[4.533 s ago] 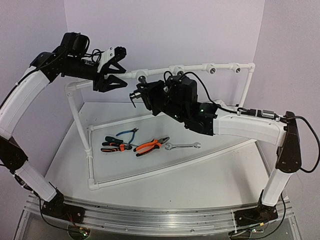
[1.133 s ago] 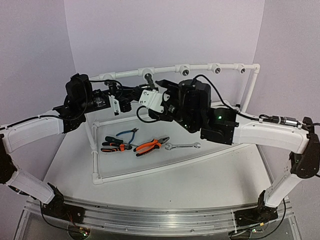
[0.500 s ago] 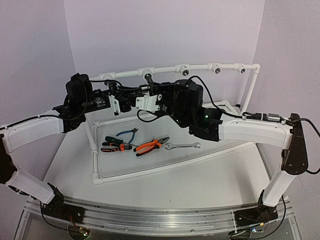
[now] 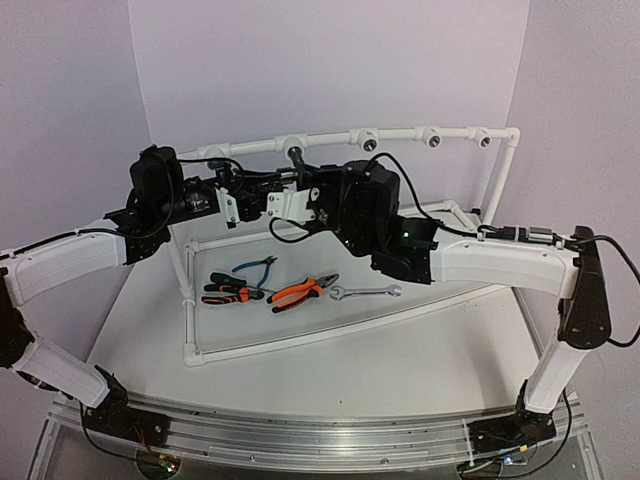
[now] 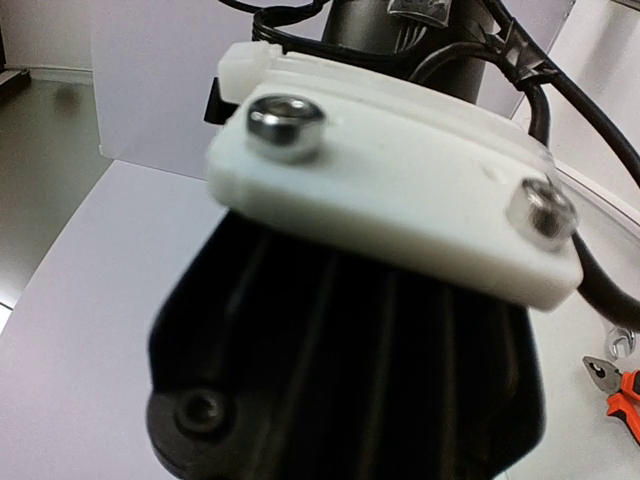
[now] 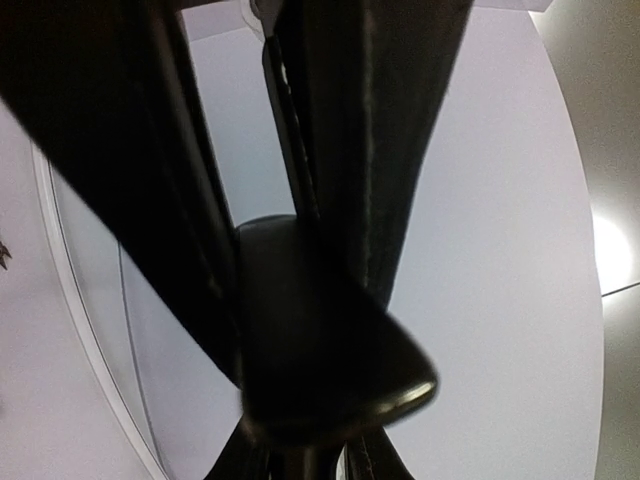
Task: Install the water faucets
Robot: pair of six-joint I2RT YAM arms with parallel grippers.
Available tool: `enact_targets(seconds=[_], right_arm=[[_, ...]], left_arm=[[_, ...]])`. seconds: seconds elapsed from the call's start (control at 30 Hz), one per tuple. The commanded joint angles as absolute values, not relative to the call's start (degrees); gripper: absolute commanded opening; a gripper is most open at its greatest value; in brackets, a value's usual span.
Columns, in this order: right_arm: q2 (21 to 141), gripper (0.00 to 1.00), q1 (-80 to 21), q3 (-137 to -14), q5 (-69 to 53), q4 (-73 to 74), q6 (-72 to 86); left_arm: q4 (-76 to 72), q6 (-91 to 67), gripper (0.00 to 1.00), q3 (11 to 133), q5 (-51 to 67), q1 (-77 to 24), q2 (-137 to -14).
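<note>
Overhead, your right gripper (image 4: pixel 290 188) clamped the small dark grey metal tap (image 4: pixel 297 162), its axis rising toward the white pipe fitting (image 4: pixel 293 143) above; your closed left gripper (image 4: pixel 255 205) sat beside.

The pipe frame (image 4: pixel 430 133) is being shown in white, the walls (image 4: pixel 330 70) in pale lilac. The faucet (image 4: pixel 297 157) is being shown in dark grey-black. The left arm (image 4: pixel 70 262) and the right arm (image 4: pixel 500 262) are being seen in white with black joints, and a green light (image 4: pixel 404 237) is being displayed on the right one. The pliers (image 4: pixel 300 291) are being shown with orange-and-black handles, the cutters (image 4: pixel 255 266) with blue ones, the wrench (image 4: pixel 365 292) in silver. A white plate (image 5: pixel 400 200) is being shown with silver screws.
</note>
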State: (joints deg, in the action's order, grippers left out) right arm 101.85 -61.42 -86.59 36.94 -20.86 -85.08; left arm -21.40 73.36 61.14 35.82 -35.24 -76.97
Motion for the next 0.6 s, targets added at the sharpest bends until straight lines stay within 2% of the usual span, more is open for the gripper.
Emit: enact_targets(seconds=[0.0, 0.37, 0.57], right_arm=[[102.77, 0.00, -61.16, -88.97, 42.23, -25.29, -75.48], [103.79, 0.00, -61.35, -92.05, 47.97, -26.10, -57.37], [103.70, 0.00, -61.40, -91.79, 49.26, -26.38, -45.53]], left_arm=[[-20.66, 71.19, 0.23, 63.71, 33.69, -34.90, -74.61], [-14.22, 68.61, 0.66, 63.59, 29.75, -34.15, -69.54], [-11.07, 64.95, 0.76, 63.14, 28.47, -33.24, -66.68]])
